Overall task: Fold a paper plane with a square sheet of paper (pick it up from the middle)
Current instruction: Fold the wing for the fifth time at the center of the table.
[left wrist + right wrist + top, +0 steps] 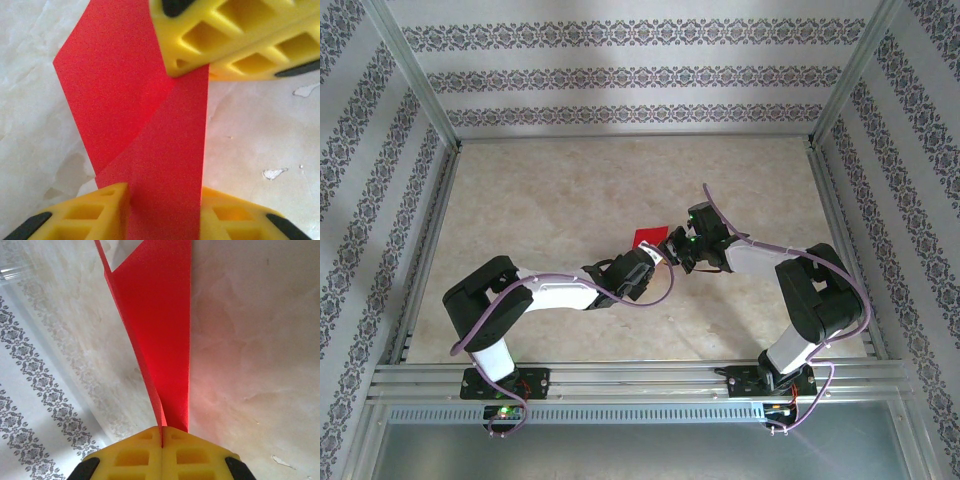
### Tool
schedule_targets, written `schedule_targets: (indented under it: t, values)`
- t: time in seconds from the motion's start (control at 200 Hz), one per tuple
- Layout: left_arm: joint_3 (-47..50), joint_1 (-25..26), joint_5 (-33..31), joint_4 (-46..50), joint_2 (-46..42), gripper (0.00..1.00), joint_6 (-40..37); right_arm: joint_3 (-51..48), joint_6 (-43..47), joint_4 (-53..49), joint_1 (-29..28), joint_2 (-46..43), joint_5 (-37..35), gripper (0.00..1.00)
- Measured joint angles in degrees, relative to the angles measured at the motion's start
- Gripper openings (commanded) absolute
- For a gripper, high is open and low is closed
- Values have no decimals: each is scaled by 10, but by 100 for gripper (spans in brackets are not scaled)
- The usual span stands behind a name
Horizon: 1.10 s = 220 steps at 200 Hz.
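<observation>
No readable text, labels or numbers anywhere.

The paper [648, 239] is near the middle of the table [570, 190], with the left gripper [663, 256] at its near side and the right gripper [680, 248] just to its right, the two almost meeting. In the left wrist view the paper runs between the left gripper's fingers [95, 210], one on each side. Its far end sits in the right gripper, whose fingers [195, 450] are closed on it.
</observation>
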<state>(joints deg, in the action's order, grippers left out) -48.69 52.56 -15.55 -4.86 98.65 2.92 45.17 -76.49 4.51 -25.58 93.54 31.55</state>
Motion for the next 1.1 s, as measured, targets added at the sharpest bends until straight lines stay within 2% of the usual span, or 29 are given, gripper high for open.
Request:
schedule_targets:
  t: [0.35,0.43,0.55,0.64,0.854,1.099]
  values:
    - [0,0,0,-8,0,11,-4,0,-3,0,7,4,9,15]
    - [0,0,0,-8,2,9,-4,0,-3,0,7,4,9,22]
    - [0,0,1,-9,4,4,-4,0,-2,-2,9,4,10,39]
    - [1,0,2,-12,6,0,-3,0,1,-6,15,4,9,48]
    - [8,0,7,-22,8,0,6,0,18,-22,32,-6,6,56]
    - [23,0,25,-45,9,0,45,0,41,-38,45,-23,-2,59]
